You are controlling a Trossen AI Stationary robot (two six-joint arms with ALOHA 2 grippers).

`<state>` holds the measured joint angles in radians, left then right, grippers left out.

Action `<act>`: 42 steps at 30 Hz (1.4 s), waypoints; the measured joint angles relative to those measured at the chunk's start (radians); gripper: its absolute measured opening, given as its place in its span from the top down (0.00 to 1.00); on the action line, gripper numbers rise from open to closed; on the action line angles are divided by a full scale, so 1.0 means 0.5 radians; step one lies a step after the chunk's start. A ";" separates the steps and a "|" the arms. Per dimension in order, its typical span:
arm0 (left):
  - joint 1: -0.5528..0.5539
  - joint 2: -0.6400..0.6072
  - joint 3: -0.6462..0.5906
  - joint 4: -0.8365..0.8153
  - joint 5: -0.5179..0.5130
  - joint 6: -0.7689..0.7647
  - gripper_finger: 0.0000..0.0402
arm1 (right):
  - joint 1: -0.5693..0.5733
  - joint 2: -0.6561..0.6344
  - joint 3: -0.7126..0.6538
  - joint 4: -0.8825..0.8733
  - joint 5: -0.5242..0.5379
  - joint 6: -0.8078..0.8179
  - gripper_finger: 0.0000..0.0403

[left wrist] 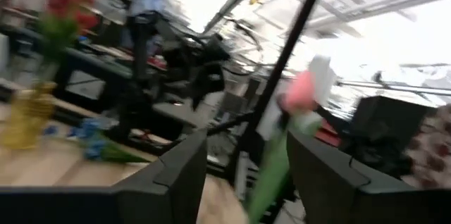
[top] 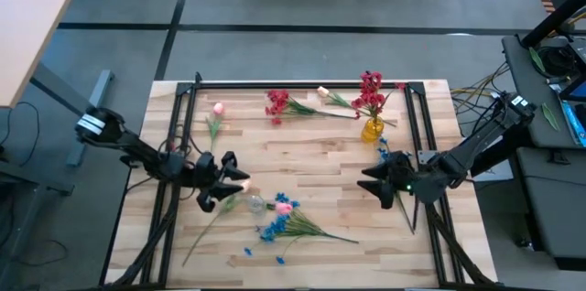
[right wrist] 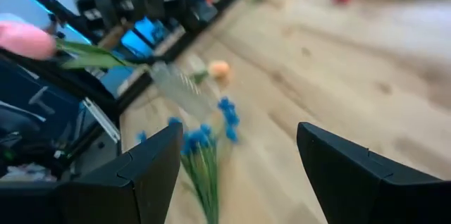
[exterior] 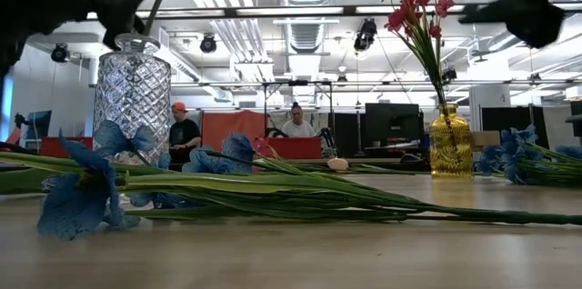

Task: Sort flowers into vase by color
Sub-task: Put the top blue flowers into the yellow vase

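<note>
My left gripper (top: pixel 233 172) hovers open by the clear cut-glass vase (exterior: pixel 132 98), which stands upright on the table. A pink tulip bud (left wrist: pixel 303 90) on a green stem (left wrist: pixel 271 168) rises by the gripper's spread fingers. In the low view that stem (exterior: pixel 159 3) slants down to the vase's mouth. My right gripper (top: pixel 377 181) is open over bare wood and touches nothing. The yellow vase (top: pixel 372 129) holds red flowers (top: pixel 371 90). Blue flowers (top: pixel 275 227) lie near the clear vase. The pink tulip stands in the clear vase, by my left gripper's parted fingers, which come level from the table's left. Whether its stem touches the finger it runs beside I cannot tell. The bud is lifted above the table.
A red flower (top: pixel 277 103), a cream bud (top: pixel 322 92) and a pink tulip (top: pixel 218 108) lie near the far edge. A long green stem (top: pixel 197 241) lies near the front left. Black frame rails (top: pixel 179 145) run along the table's sides. People sit in the room behind.
</note>
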<state>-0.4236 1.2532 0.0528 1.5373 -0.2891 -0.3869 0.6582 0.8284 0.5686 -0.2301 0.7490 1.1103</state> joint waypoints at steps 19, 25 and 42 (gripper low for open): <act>0.201 -0.502 0.061 -1.246 -0.158 -0.137 0.58 | -0.056 0.094 0.039 -0.851 -0.874 1.229 0.41; 0.257 -0.692 0.063 -1.437 -0.158 -0.136 0.58 | -0.100 0.444 0.296 -1.457 -1.252 1.467 0.42; 0.285 -0.831 0.063 -1.540 -0.157 -0.084 0.58 | -0.293 0.960 0.359 -1.793 -1.447 1.151 0.42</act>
<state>-0.2813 0.8375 0.0841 0.7671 -0.3674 -0.4290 0.5118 1.3084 0.7479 -1.1264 0.0253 1.6858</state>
